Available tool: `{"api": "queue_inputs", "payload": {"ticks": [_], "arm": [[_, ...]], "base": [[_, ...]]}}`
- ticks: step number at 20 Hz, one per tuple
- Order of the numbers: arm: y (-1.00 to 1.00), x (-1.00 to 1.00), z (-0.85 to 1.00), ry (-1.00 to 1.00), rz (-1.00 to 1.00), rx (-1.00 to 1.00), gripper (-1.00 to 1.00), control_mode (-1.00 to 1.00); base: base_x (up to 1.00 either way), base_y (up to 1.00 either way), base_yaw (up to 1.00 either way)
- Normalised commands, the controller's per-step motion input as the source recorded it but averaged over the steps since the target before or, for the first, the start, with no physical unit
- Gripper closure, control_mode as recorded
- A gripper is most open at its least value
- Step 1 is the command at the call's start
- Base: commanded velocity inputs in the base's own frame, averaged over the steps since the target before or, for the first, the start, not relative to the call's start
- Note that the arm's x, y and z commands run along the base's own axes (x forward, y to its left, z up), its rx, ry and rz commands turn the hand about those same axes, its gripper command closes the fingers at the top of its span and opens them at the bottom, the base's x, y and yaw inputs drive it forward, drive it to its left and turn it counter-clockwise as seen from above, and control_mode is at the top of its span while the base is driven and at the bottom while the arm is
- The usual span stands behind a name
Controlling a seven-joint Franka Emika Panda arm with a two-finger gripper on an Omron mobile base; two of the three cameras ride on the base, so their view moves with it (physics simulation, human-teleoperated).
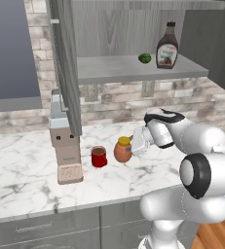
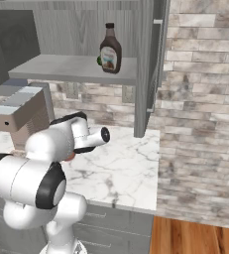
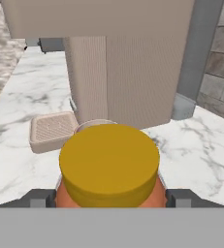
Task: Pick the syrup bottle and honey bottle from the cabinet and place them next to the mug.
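The honey bottle [image 1: 123, 150], a squat orange jar with a yellow lid [image 3: 108, 160], stands low at the marble counter just right of the red mug [image 1: 99, 156]. My gripper [image 1: 130, 147] reaches in from the right, and its fingers [image 3: 41, 198] sit against both sides of the jar, shut on it. Whether the jar's base touches the counter I cannot tell. The syrup bottle [image 1: 167, 46] [image 2: 110, 48], dark brown with a black cap, stands upright on the cabinet shelf [image 1: 114, 70].
A small green fruit [image 1: 144, 58] lies on the shelf left of the syrup. A beige coffee machine [image 1: 63, 141] [image 3: 128, 63] with a drip tray [image 3: 53, 130] stands left of the mug. The open cabinet door [image 1: 67, 63] hangs above it.
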Motion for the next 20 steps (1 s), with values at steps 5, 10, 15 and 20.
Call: {"api": "queue_inputs", "payload": {"ticks": [5, 10, 15, 20], "arm": [[0.06, 0.00, -0.08, 0.08, 0.00, -0.02, 1.00, -1.00], [0.07, 0.05, -0.01, 0.00, 0.00, 0.00, 1.00, -1.00], [0.04, 0.12, -0.02, 0.00, 0.00, 0.00, 1.00, -1.00], [0.12, 0.14, 0.00, 0.00, 0.00, 0.00, 1.00, -1.00]], "base": [[0.00, 0.00, 0.00], [0.00, 0.00, 0.00], [0.00, 0.00, 0.00], [0.00, 0.00, 0.00]]}}
